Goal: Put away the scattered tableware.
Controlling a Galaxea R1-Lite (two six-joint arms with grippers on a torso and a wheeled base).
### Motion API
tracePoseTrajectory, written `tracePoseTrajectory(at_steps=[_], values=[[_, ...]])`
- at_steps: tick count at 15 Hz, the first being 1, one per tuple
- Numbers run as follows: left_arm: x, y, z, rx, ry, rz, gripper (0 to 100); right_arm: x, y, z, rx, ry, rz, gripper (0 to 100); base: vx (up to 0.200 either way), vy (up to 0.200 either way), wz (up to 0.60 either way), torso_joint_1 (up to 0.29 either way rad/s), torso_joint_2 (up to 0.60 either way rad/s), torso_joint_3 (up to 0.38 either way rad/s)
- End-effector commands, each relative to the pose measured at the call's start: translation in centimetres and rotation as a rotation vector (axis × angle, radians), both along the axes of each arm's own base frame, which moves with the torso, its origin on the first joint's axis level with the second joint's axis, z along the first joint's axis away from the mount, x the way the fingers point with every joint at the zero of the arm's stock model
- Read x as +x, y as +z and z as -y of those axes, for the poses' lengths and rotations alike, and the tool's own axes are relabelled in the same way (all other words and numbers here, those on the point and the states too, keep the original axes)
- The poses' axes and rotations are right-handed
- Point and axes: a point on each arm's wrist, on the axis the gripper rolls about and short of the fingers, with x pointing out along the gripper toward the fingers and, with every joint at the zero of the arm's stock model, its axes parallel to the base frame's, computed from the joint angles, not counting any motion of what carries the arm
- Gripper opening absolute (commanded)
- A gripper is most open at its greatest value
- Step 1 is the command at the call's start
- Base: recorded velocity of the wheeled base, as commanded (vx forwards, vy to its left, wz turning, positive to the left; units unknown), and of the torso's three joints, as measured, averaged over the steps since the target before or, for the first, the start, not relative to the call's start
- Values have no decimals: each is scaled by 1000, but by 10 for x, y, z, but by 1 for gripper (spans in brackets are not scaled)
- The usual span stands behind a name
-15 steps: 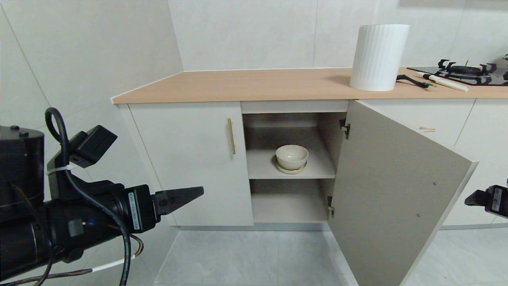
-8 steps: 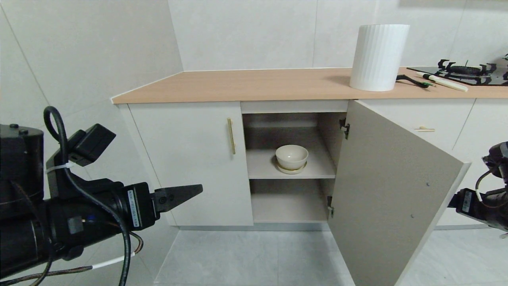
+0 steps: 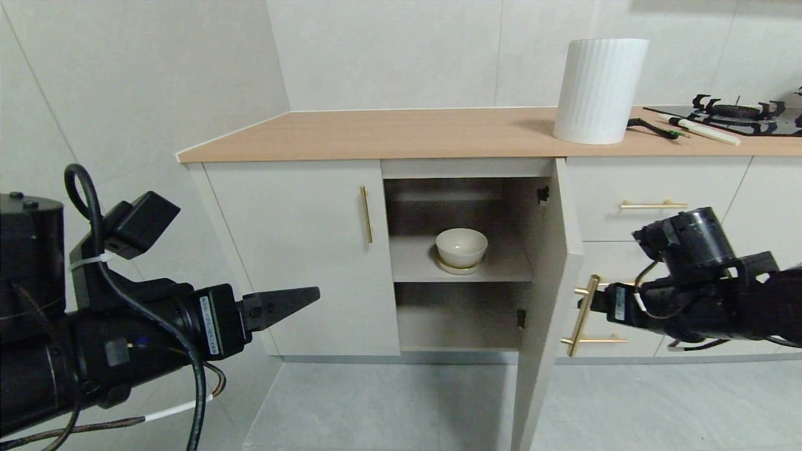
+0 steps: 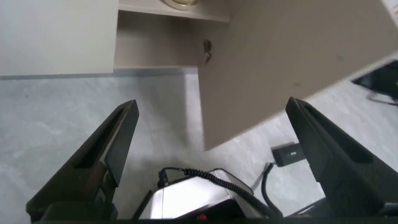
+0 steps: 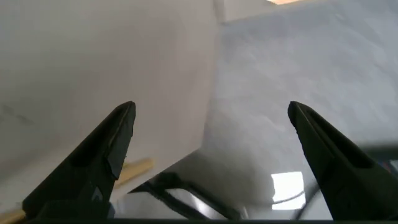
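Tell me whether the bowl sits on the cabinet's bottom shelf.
No, the bowl sits on the upper shelf, above the bottom shelf.

Item one on my head feed: wooden countertop point(image 3: 401, 134), carrying a ribbed white canister point(image 3: 598, 91) upright toward its right end, long utensils point(image 3: 705, 132) lying just beside it, and a black hob point(image 3: 739, 116) (far right edge). Item two: upper cabinet shelf point(image 3: 501, 263), carrying a saucer point(image 3: 458, 269) with a cream bowl point(image 3: 462, 246) on it.

Shelf point(image 3: 413, 260) front lies open; the jutting door point(image 3: 550, 282) flanks it.
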Motion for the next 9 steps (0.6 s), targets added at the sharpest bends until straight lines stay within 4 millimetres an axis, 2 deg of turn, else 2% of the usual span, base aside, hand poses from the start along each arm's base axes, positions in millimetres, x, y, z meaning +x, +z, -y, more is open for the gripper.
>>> tracePoseTrajectory(at_steps=[1,4,9], values=[[0,0,0,0,0,-1,100,26,-13,-39,-7,85,-13,100,0,0,0,0,0,0],[0,0,0,0,2,1,100,52,-18,-62,23,132,2,100,0,0,0,0,0,0],[0,-1,0,3,1,-2,100,77,-27,-74,84,136,3,100,0,0,0,0,0,0]])
